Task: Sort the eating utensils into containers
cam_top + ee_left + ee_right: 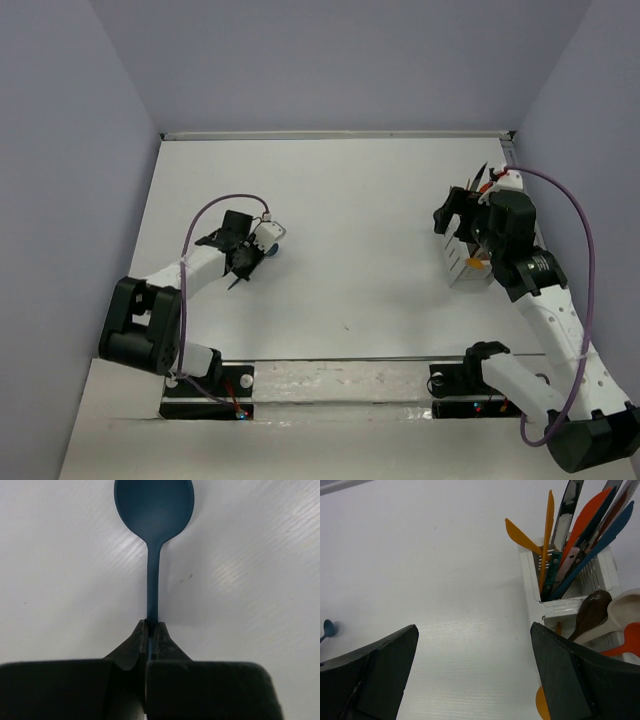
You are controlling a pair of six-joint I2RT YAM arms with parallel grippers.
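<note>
Left gripper (pixel 151 628): pinched shut on the handle end of a teal spoon (pixel 153 560). Held it crosswise in the fingertips, bowl farthest away, over the white table (pixel 60 580). Could not tell whether the bowl touched the surface. Showed this grip plainly only through the left wrist camera; from overhead, gave little more than a blue speck at the tip of the arm.

Right gripper (pixel 474 630): spread wide, with nothing between the fingers. Just ahead and to its right, the white caddy (pixel 602 567); in the farther compartment, upright knives (pixel 585 522) in orange, blue and grey; in the nearer one, a brown spoon (pixel 592 611) and a beige spoon (pixel 626 607). Learned these contents mostly from the right wrist camera; overhead, a white box half hidden beneath the arm, with a blade and bits of orange poking out.
</note>
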